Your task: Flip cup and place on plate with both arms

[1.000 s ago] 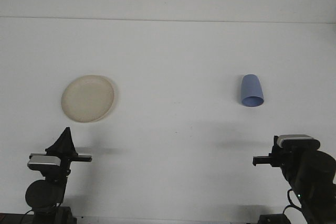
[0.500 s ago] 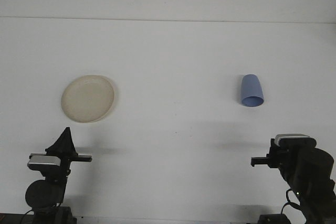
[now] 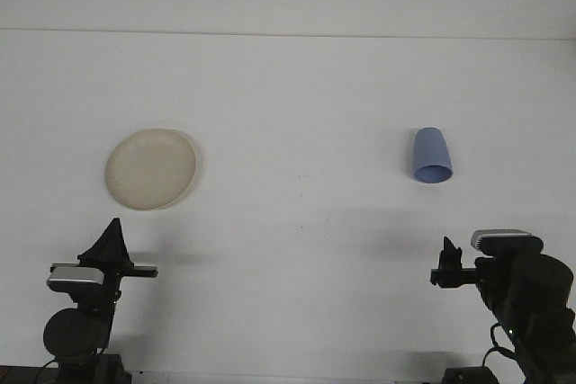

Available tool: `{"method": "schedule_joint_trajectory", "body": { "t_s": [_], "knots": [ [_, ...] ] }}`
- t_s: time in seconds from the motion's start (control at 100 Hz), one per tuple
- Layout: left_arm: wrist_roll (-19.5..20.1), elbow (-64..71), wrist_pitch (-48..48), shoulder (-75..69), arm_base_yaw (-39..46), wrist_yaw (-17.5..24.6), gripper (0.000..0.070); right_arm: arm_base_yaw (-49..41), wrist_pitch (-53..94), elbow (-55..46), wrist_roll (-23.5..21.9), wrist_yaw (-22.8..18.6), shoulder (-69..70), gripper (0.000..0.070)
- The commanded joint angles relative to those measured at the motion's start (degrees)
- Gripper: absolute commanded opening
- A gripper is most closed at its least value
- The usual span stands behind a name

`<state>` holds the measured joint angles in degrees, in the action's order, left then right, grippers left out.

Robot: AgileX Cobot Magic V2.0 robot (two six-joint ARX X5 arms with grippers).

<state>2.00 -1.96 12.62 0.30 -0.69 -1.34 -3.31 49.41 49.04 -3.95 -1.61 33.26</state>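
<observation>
- Right gripper [image 3: 447, 269]: low at the near right edge of the white table [image 3: 297, 240], fingers pointing left and upward; whether they stand apart or together cannot be told from this angle. Holds nothing.
- Left gripper [image 3: 113, 238]: parked at the near left edge, dark fingers meeting in one upward point, so together; nothing held.
- Small blue plastic cup [image 3: 431, 156]: lying on its side on the right half of the table, open mouth toward the camera, rounded base away. Well apart from the right gripper, farther out.
- Round cream-coloured plate [image 3: 150, 168]: flat on the left half, beyond the left gripper, well apart from the cup. Nothing on it.
- Step in hand, by my reading: the opening approach; no contact with the cup yet.
- Next move likely calls for the right arm to reach forward to the cup, spread its fingers around the wall, then right it before any transfer toward the plate side.
</observation>
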Motion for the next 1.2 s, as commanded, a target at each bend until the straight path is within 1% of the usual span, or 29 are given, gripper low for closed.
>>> {"method": "schedule_joint_trajectory", "body": {
  "t_s": [0.0,0.17,0.29,0.44,0.64,0.94,1.08,1.19],
  "knots": [
    [-0.1,1.1,0.6,-0.1,-0.1,0.0,0.0011,0.0,-2.6,0.8,-0.7,0.1,0.7,0.0511],
    [-0.1,1.1,0.6,-0.1,-0.1,0.0,0.0011,0.0,-8.7,0.8,-0.6,0.2,5.1,0.0511],
    [-0.1,1.1,0.6,-0.1,-0.1,0.0,0.0011,0.0,-13.2,0.6,1.3,0.1,9.2,0.0511],
    [-0.1,1.1,0.6,-0.1,-0.1,0.0,0.0011,0.2,-21.2,-1.8,1.5,0.1,12.5,0.0511],
    [-0.1,1.1,0.6,-0.1,-0.1,0.0,0.0011,2.2,-31.5,-8.3,1.2,0.2,13.3,0.0511],
    [-0.1,1.1,0.6,-0.1,-0.1,0.0,0.0011,6.4,-54.1,-23.8,0.5,0.1,14.1,0.0509],
    [-0.1,1.1,0.6,-0.1,-0.1,0.0,0.0011,7.8,-61.0,-26.4,0.6,-0.2,17.2,0.0508],
    [-0.1,1.1,0.6,-0.1,-0.1,0.0,0.0011,8.5,-66.8,-26.4,1.1,-1.7,21.7,0.0508]
  ]
}}
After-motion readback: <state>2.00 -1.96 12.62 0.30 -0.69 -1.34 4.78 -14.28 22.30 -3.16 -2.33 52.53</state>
